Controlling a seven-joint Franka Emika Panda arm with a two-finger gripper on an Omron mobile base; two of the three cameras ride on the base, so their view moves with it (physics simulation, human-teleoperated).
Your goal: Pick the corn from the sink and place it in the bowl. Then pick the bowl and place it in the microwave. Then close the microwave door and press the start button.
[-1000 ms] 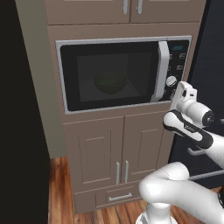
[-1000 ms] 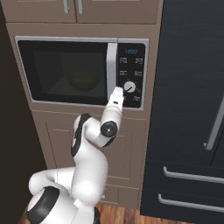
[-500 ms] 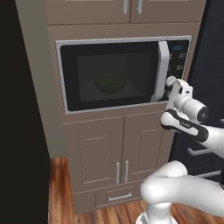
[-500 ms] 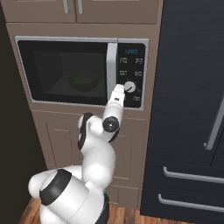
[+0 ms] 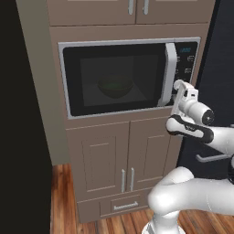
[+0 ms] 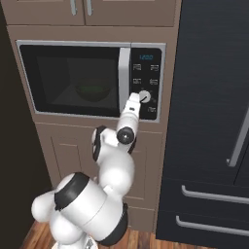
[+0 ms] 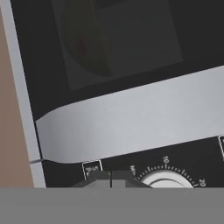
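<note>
The bowl sits behind the dark glass of the shut microwave door, centre of the left base frame; the corn inside it cannot be made out. The gripper, jaws pressed together and holding nothing, points at the microwave control panel beside the knob

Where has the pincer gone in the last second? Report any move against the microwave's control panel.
Yes. In the right base view the pincer has crept up and toward the control panel, its tips now beside the knob, just right of the microwave door handle.
</note>
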